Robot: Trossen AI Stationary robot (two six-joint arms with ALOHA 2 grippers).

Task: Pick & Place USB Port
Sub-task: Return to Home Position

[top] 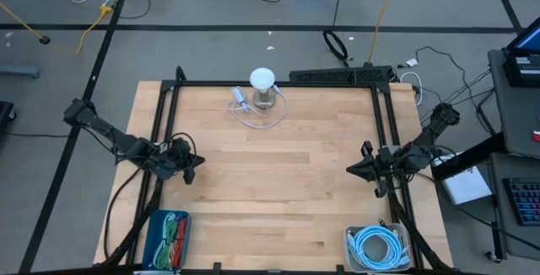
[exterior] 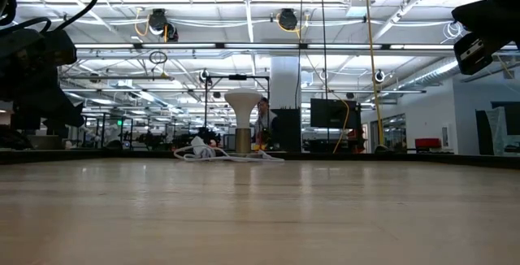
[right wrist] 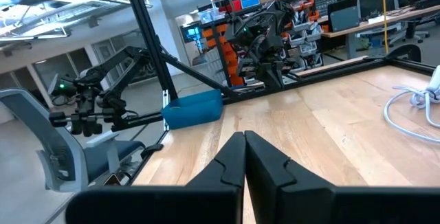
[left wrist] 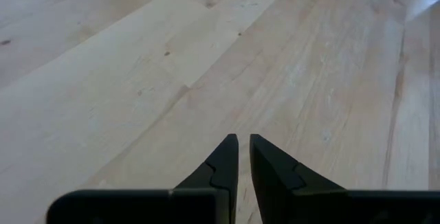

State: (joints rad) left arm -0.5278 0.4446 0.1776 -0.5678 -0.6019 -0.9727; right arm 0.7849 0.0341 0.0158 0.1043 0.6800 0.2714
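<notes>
A white mushroom-shaped lamp-like device stands on its base near the table's far edge, with a white cable looped on the wood beside it and a small white plug piece to its left. The low view shows the same device and cable far off. My left gripper hovers at the table's left side, shut, above bare wood. My right gripper waits at the right side, shut. Both are far from the cable.
A blue bin of green and red cables sits at the near-left corner, and a clear bin with a coiled light-blue cable at the near-right corner. A black frame runs along the far edge. Bare wood lies between the arms.
</notes>
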